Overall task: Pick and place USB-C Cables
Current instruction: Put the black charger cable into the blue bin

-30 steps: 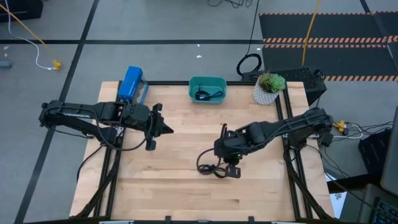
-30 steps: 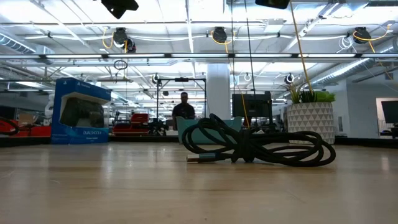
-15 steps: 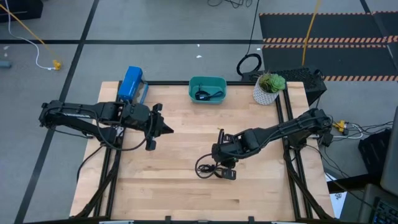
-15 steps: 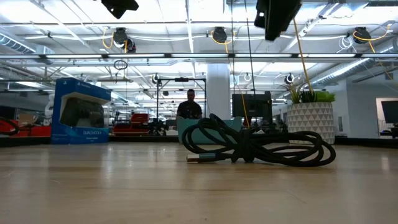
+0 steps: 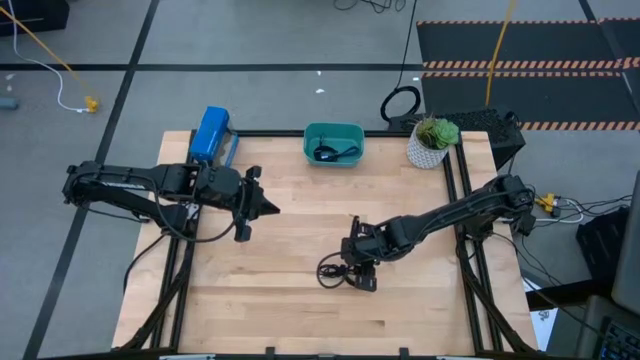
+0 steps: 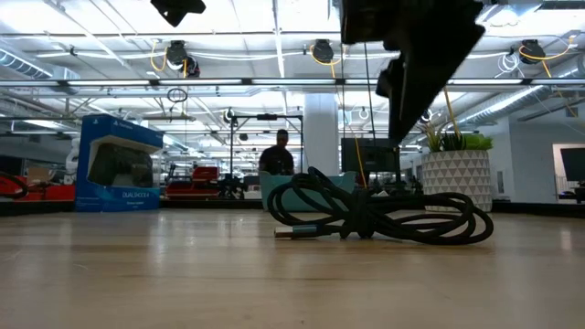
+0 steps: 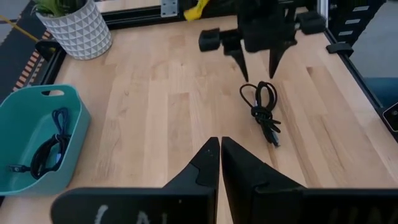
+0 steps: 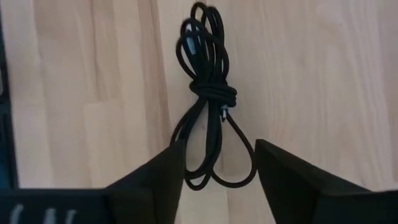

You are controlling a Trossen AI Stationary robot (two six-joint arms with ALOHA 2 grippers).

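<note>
A loose black USB-C cable bundle (image 5: 338,272) lies flat on the wooden table near its middle right; it also shows in the low view (image 6: 375,215), the right wrist view (image 8: 208,93) and the left wrist view (image 7: 264,111). My right gripper (image 8: 219,146) is open and hangs just above the bundle's looped end, one finger on either side, touching nothing; in the low view it (image 6: 411,64) is clear above the cable. A teal bin (image 5: 312,132) at the far edge holds a black cable. My left gripper (image 5: 266,208) is shut and empty at the table's left.
A blue box (image 5: 212,133) stands at the far left corner, and a potted plant (image 5: 432,143) at the far right. A large black cable loop (image 5: 402,103) lies on the floor beyond the table. A person (image 6: 279,157) shows far behind the table in the low view.
My right gripper has come down toward the black cable bundle and gone a little toward the table's left edge. The cable has not moved.
</note>
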